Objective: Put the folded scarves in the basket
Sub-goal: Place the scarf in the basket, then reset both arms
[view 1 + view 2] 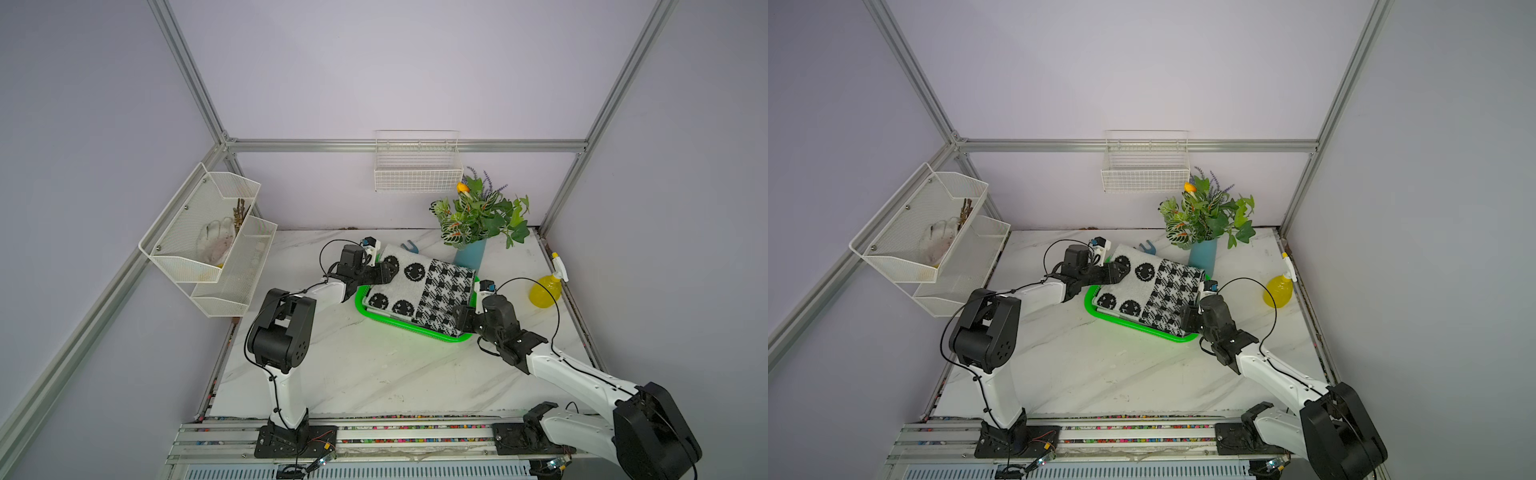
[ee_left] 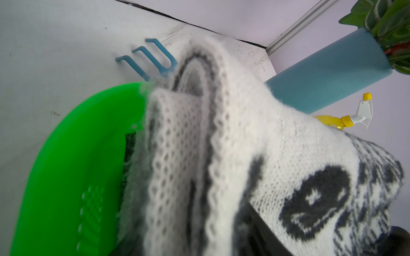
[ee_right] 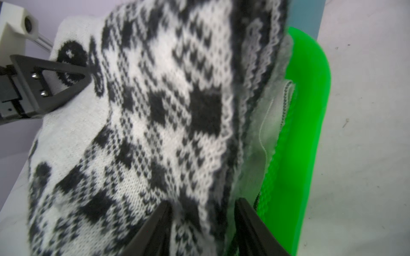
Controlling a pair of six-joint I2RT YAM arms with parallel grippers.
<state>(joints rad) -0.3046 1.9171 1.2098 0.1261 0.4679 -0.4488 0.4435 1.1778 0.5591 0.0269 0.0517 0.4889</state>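
The folded scarf (image 1: pixel 419 291) is held low over the basket (image 1: pixel 360 301), lengthwise; its end at the basket's far left corner is pinched by the left gripper (image 1: pixel 384 272), its near right end by the right gripper (image 1: pixel 463 316).

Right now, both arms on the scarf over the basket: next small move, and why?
Probably lower both grippers together. The scarf is held over the basket, with the left gripper and right gripper each gripping an edge, and its far corner is past the rim.
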